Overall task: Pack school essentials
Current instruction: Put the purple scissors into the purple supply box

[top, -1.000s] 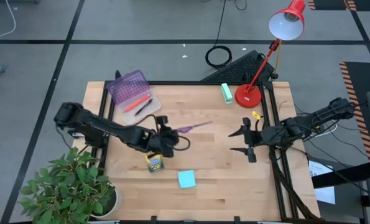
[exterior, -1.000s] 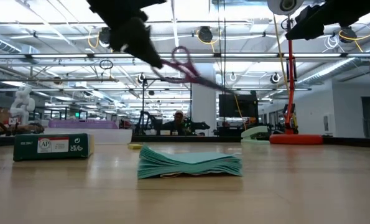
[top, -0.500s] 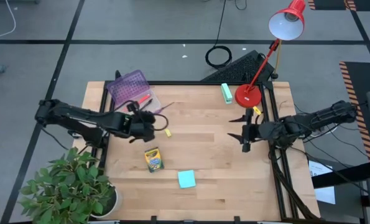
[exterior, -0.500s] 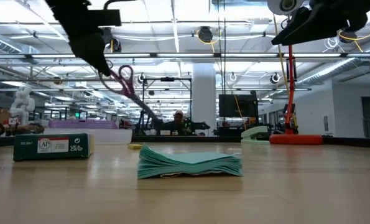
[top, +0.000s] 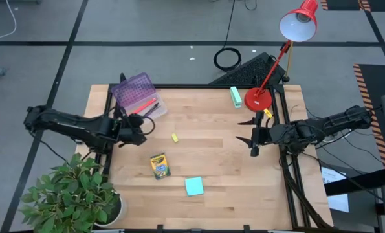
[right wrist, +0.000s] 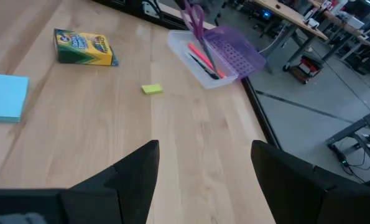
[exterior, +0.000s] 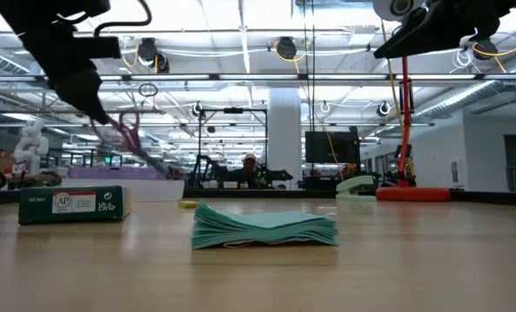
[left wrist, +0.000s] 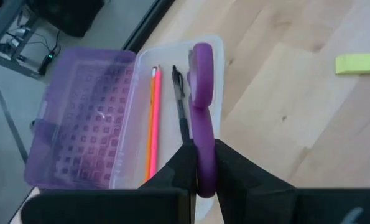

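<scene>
Open-plan lab, ceiling strip lights (exterior: 240, 52), workbenches

Scissors (left wrist: 202, 118) now over pencil case (left wrist: 91, 118)

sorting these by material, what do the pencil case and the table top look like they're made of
Pencil case: looks like translucent purple plastic, glossy, with a clear tray; the grid shows through the lid.
Table top: seems pale wood, butcher-block style with a smooth finish; long grain strips and seams are visible.

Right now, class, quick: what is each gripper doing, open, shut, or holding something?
Left gripper: shut on the purple-handled scissors, held above the open pencil case.
Right gripper: open, empty, at the table's right edge.
</scene>
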`<state>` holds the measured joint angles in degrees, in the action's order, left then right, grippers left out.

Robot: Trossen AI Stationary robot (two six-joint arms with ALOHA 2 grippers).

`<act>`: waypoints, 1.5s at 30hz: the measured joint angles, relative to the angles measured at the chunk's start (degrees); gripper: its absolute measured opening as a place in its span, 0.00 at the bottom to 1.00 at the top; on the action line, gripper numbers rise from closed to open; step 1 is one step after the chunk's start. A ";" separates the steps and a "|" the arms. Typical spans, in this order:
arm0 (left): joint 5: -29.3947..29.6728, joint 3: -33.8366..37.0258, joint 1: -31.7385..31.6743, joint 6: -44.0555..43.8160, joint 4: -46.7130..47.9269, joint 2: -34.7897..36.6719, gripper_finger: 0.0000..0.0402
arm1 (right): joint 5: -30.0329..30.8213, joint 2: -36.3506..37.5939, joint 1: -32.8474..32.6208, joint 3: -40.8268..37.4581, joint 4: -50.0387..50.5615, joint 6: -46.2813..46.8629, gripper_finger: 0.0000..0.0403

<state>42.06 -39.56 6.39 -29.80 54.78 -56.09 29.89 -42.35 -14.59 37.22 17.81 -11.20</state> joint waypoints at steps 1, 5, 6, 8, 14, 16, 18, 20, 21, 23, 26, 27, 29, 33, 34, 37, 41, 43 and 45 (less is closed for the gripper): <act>-0.02 0.34 0.00 -0.36 -0.04 0.62 0.10 | 0.00 0.00 0.00 0.01 0.06 -0.02 0.62; 0.03 0.82 0.00 -0.55 0.00 2.23 0.10 | -0.02 0.00 0.00 -0.01 0.08 0.00 0.62; 0.04 0.82 0.00 -0.55 -0.05 2.53 0.10 | -0.04 0.00 0.00 0.00 0.08 0.00 0.62; 0.91 0.82 0.00 -0.55 -0.02 2.76 0.10 | -0.04 0.02 0.00 0.01 0.14 0.11 0.62; 1.73 0.82 -0.02 0.25 -0.48 1.16 0.10 | -0.09 0.00 0.00 -0.01 0.32 0.73 0.62; 2.82 0.82 -0.17 0.74 -0.48 0.31 0.10 | -0.09 0.02 0.00 0.01 0.30 1.27 0.62; 4.41 0.82 -0.64 1.51 -0.98 -0.73 0.10 | -0.11 0.00 0.00 0.01 0.32 1.51 0.62; 4.82 0.82 -1.29 3.61 -1.73 -2.01 0.10 | -0.11 0.02 0.00 -0.01 0.26 1.51 0.62; 4.83 0.82 -1.61 4.63 -2.18 -2.55 0.10 | -0.11 0.00 0.00 0.01 0.26 1.51 0.62; 4.95 0.82 -2.55 5.90 -2.81 -3.53 0.10 | -0.11 0.02 0.00 0.01 0.26 1.51 0.62; 5.11 0.84 -4.78 8.25 -4.00 -4.92 0.10 | -0.11 0.00 0.00 0.01 0.26 1.51 0.62; 5.15 0.84 -5.54 9.58 -4.56 -5.33 0.10 | -0.11 0.00 0.00 0.00 0.25 1.51 0.62; 5.17 0.84 -6.98 11.69 -5.62 -6.48 0.10 | -0.11 0.00 0.00 0.01 0.26 1.50 0.62; 5.16 0.84 -9.45 14.45 -6.69 -8.79 0.10 | -0.11 0.00 0.00 -0.01 0.26 1.49 0.62; 5.16 0.84 -9.78 15.28 -7.16 -9.35 0.10 | -0.11 0.00 0.00 0.01 0.26 1.47 0.62; 5.12 0.84 -10.63 18.81 -8.40 -11.13 0.10 | -0.11 0.00 0.00 -0.01 0.27 1.49 0.62; 5.13 0.84 -11.31 20.93 -8.96 -13.53 0.10 | -0.11 0.00 0.00 0.01 0.44 1.62 0.62; 5.14 0.84 -11.70 20.98 -8.96 -14.50 0.10 | -0.13 0.00 0.00 -0.01 0.48 1.70 0.62; 5.12 0.84 -12.07 20.98 -8.96 -15.39 0.10 | -0.12 0.01 -0.02 0.00 0.50 1.73 0.62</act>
<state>47.18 -38.72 -5.68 -8.82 45.82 -71.48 29.77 -42.33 -14.61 37.22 18.30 -9.47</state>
